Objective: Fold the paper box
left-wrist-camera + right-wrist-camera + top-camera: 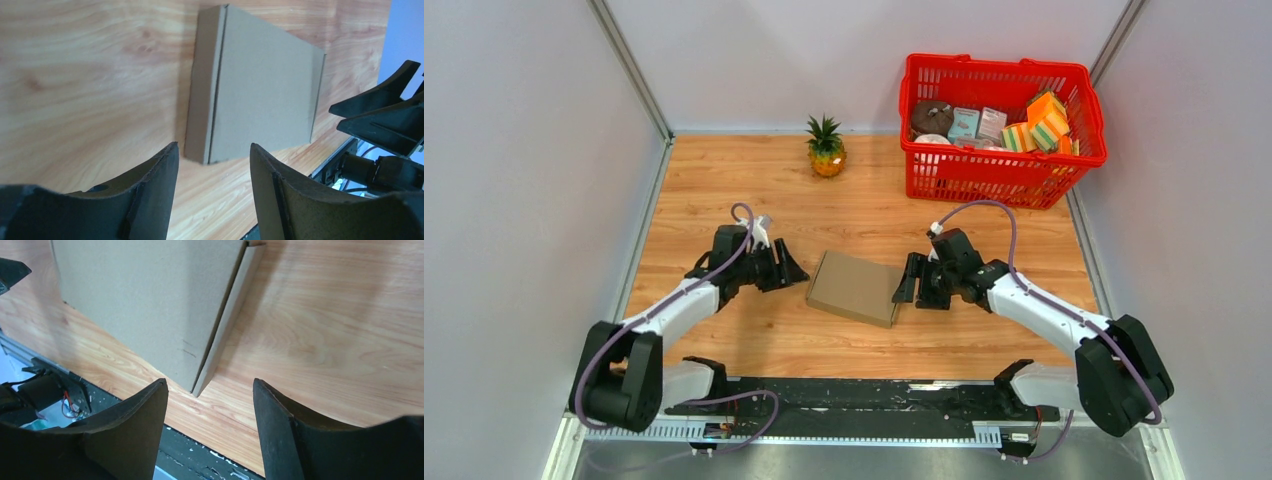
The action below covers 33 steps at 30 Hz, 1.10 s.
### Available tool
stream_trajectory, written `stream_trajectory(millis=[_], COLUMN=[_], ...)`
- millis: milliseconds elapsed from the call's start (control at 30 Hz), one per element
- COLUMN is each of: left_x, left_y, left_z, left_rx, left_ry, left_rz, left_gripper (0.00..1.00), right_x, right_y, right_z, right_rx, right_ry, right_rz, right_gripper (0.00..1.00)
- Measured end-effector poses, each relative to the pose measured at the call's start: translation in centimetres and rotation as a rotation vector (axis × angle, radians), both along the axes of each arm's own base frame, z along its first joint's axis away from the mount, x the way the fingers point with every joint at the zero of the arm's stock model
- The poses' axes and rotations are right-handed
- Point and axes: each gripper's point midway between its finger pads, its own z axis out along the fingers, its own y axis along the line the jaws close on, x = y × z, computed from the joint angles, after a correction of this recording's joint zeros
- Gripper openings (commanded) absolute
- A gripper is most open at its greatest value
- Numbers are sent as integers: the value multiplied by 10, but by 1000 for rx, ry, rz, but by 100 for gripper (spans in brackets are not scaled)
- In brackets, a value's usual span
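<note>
The paper box [856,288] is plain brown cardboard, closed into a flat box, lying on the wooden table between my two grippers. In the left wrist view the box [255,85] lies just beyond my fingers, its side wall facing them. In the right wrist view its near corner [150,300] sits just past my fingers. My left gripper [790,268] is open and empty, just left of the box and apart from it. My right gripper [908,284] is open and empty, close to the box's right edge.
A red basket [1002,170] with small colourful packages stands at the back right. A small pineapple [826,148] stands at the back centre. White walls close in the table. A black rail [844,395] runs along the near edge.
</note>
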Motion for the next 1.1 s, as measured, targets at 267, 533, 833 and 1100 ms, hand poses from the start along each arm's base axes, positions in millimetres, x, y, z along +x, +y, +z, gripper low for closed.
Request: stream_trajectory(millis=[267, 533, 833, 1100], left_x=[1, -2, -16, 7], left_y=[-49, -88, -120, -115], left_z=[-27, -38, -18, 8], left_rx=[-16, -45, -159, -102], left_ry=[19, 7, 13, -27], left_rz=[-132, -155, -194, -107], left_gripper=[52, 48, 66, 61], right_x=[12, 42, 57, 52], right_y=[-11, -16, -71, -93], right_z=[-29, -32, -16, 75], right_rx=[-126, -186, -363, -288], right_ry=[43, 23, -73, -322], right_rz=[-26, -91, -256, -335], right_gripper=[59, 55, 89, 95])
